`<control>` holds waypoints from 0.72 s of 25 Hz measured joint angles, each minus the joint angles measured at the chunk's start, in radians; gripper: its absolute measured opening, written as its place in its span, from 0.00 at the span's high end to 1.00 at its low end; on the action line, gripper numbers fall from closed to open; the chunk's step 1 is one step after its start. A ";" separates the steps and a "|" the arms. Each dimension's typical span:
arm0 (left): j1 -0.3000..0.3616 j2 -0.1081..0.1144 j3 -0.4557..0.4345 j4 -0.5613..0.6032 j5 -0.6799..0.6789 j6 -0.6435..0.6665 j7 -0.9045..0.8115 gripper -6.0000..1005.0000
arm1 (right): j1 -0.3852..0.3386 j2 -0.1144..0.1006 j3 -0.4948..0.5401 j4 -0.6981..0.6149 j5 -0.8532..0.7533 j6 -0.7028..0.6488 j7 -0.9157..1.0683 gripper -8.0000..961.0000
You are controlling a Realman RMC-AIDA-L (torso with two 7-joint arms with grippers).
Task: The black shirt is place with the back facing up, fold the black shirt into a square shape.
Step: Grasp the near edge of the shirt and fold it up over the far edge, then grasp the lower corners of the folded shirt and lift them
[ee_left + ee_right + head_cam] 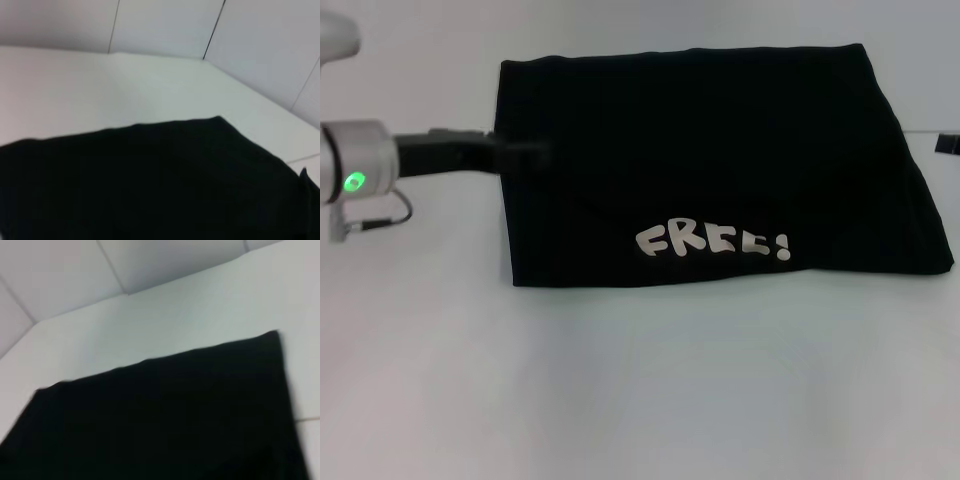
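The black shirt (720,160) lies folded into a rough rectangle on the white counter (620,400), white "FREE!" lettering (712,243) showing near its front edge. The left end effector (525,155) reaches over the shirt's left edge; its fingers are open, not clamped on cloth. The right end effector (947,144) barely shows at the far right. To finish square, probably carry one side straight across, edges aligned, pressing flat.

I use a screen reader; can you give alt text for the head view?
A black shirt, folded into a rough rectangle with white "FREE!" lettering showing, lies on a white table. The left gripper reaches in at its left edge.
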 joint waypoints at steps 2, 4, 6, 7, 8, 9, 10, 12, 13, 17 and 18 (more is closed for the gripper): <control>0.025 0.000 0.000 0.007 0.004 0.022 0.011 0.25 | -0.007 -0.005 0.003 -0.005 0.000 -0.040 0.001 0.31; 0.054 0.000 0.001 0.011 0.010 0.053 0.038 0.25 | -0.017 -0.018 0.013 -0.009 0.003 -0.112 0.011 0.31; 0.076 -0.002 0.001 0.013 0.020 0.076 0.066 0.25 | -0.025 -0.030 0.023 -0.010 0.006 -0.176 0.028 0.31; 0.086 -0.004 0.000 0.014 0.033 0.084 0.079 0.25 | -0.029 -0.035 0.027 -0.011 0.006 -0.193 0.038 0.31; 0.098 -0.007 0.000 0.015 0.050 0.089 0.090 0.25 | -0.031 -0.037 0.031 -0.011 0.007 -0.207 0.046 0.31; 0.109 -0.011 -0.001 0.018 0.067 0.089 0.101 0.25 | -0.033 -0.038 0.038 -0.011 0.007 -0.213 0.051 0.31; 0.121 -0.016 -0.003 0.021 0.086 0.088 0.118 0.25 | -0.035 -0.039 0.042 -0.011 0.007 -0.215 0.055 0.31; 0.145 -0.029 -0.003 0.031 0.101 0.089 0.162 0.25 | -0.035 -0.039 0.049 -0.007 0.008 -0.216 0.057 0.31; 0.156 -0.036 -0.002 0.035 0.100 0.090 0.190 0.25 | -0.034 -0.038 0.051 -0.005 0.008 -0.216 0.058 0.31; 0.174 -0.048 0.011 0.021 0.093 0.085 0.282 0.25 | -0.025 -0.030 0.059 -0.005 0.010 -0.217 0.070 0.31; 0.173 -0.048 0.018 0.008 0.093 0.079 0.299 0.25 | -0.023 -0.029 0.059 -0.005 0.011 -0.216 0.072 0.31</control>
